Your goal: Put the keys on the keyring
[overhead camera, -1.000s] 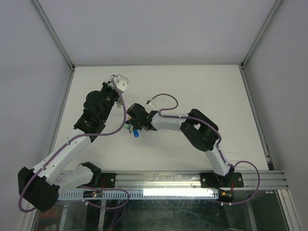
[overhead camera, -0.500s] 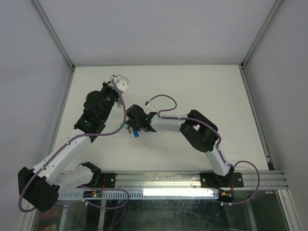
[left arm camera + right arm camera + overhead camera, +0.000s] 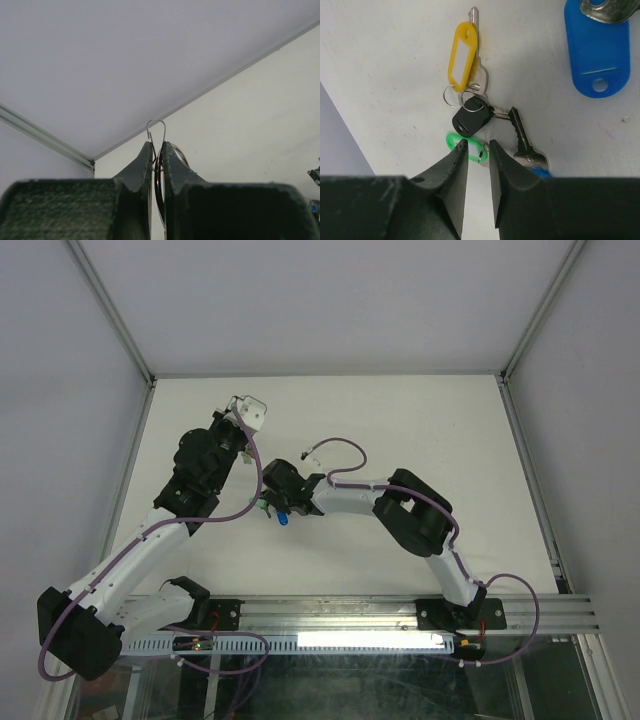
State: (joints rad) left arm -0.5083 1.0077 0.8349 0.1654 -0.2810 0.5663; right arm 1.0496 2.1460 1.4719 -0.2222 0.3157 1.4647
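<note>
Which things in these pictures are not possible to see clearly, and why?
- Left wrist view: the keyring is mostly hidden between the fingers of the shut left pincer.
- Right wrist view: the green tag lies partly behind the right pincer; the blue tag is cut off by the top edge.
- Top view: the keys are too small to count, partly under the right pincer.

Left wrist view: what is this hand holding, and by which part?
The left hand pinches the thin silver wire keyring by its rim, edge-on between the fingertips.
</note>
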